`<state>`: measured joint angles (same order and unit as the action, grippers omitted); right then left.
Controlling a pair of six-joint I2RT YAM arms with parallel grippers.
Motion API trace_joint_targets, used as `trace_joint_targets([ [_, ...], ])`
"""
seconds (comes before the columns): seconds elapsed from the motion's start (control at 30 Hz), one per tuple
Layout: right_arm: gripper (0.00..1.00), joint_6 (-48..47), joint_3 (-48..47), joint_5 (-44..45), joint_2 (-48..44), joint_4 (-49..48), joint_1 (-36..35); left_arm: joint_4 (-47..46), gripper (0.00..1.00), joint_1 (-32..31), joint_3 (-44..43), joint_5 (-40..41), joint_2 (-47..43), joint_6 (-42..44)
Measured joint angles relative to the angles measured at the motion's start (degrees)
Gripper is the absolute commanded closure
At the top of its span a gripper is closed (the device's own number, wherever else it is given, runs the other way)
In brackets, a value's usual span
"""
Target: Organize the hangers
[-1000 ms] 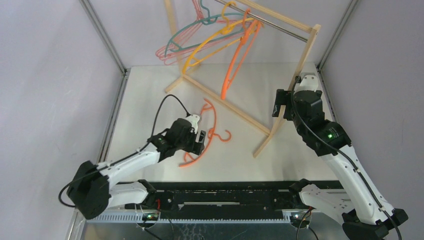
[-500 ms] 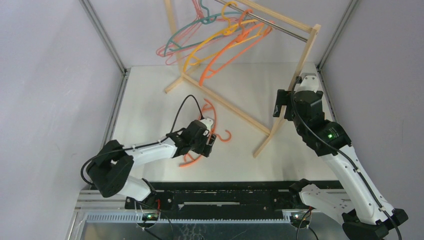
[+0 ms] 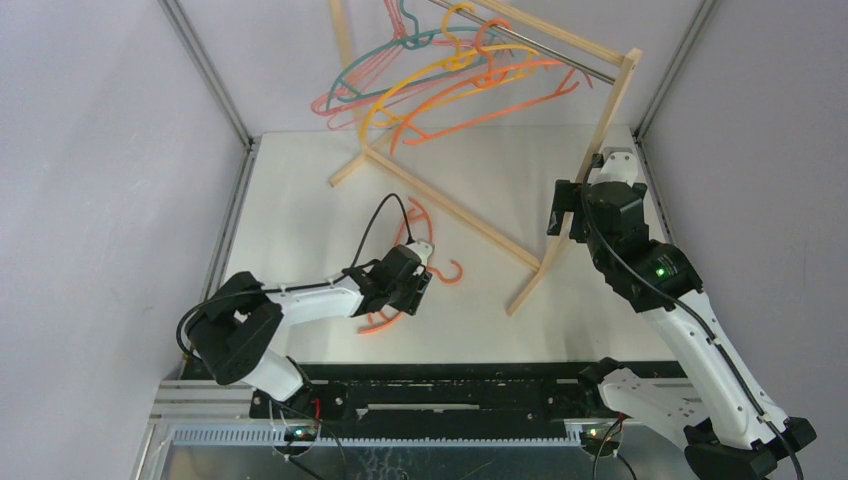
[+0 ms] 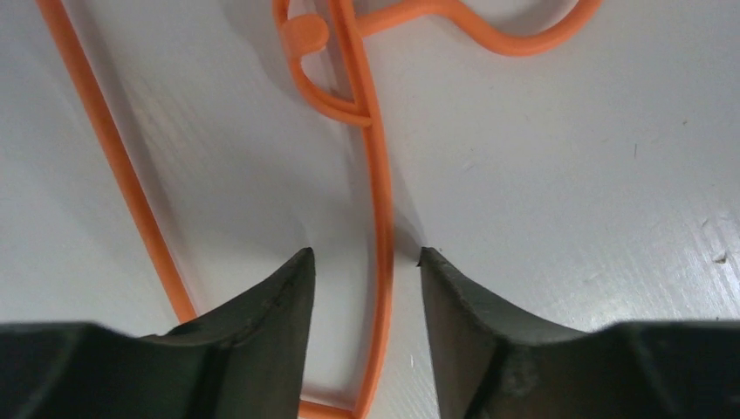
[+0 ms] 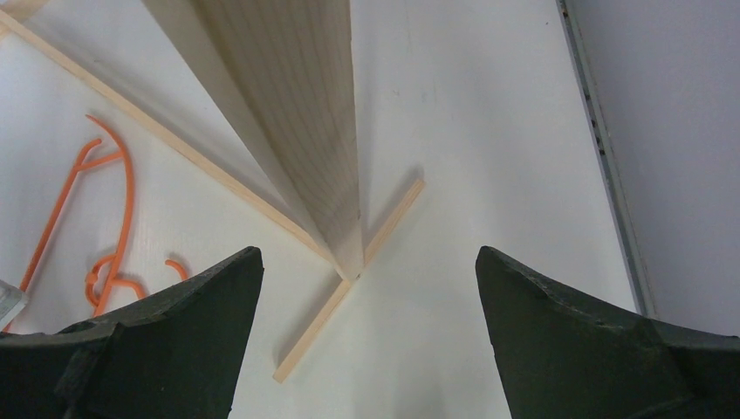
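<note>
Left gripper (image 4: 365,262) is low over the table (image 3: 300,190), its jaws part-spread and straddling one thin bar of the orange hanger (image 4: 377,201) lying flat there; in the left wrist view a gap shows on both sides of the bar, so the fingers (image 4: 279,297) are not pinching it; whether the tips touch the table cannot be told. That hanger's hook (image 4: 515,39) lies flat toward the right arm's side; its outer bar (image 4: 113,166) runs beside the left finger.

In the top view the same hanger (image 3: 412,222) lies near the middle of the table, just in front of the rack's diagonal foot rail (image 3: 450,215), partly covered by the left gripper (image 3: 418,292).

Right gripper (image 5: 366,288) has its jaws spread wide and holds nothing; it sits at the rack's right post (image 5: 297,105), the post standing between the fingers without visible contact.

On the rack (image 3: 610,110), hanging from the rod (image 3: 560,50): pink wire hangers (image 3: 340,100), a teal hanger (image 3: 375,60), a yellow hanger (image 3: 420,80) and another orange one (image 3: 480,100), all tilted and overlapping toward the left.
</note>
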<state>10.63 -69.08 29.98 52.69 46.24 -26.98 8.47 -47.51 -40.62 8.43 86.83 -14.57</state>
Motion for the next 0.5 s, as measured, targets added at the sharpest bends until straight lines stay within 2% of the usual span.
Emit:
trace_joint_targets([
  [0.07, 0.00, 0.0, 0.2, 0.0, -0.1, 0.0, 0.0, -0.7, 0.64, 0.0, 0.0, 0.6, 0.4, 0.0],
  [0.13, 0.00, 0.0, 0.6, 0.0, -0.2, 0.0, 0.1, -1.5, 0.83, 0.0, 0.0, 0.9, 0.8, 0.1],
  [0.17, 0.00, 0.0, 0.7, 0.0, -0.2, -0.1, 0.2, -1.9, 0.96, 0.0, 0.0, 0.9, 1.0, 0.0],
  [0.2, 0.00, 0.0, 0.8, 0.0, -0.2, 0.0, 0.2, -2.5, 0.99, 0.0, 0.0, 0.8, 1.1, 0.1],
  [0.5, 0.00, 0.0, 0.8, 0.0, -0.3, -0.1, 0.4, -4.1, 1.00, 0.0, 0.3, -0.4, 1.1, 0.1],
])
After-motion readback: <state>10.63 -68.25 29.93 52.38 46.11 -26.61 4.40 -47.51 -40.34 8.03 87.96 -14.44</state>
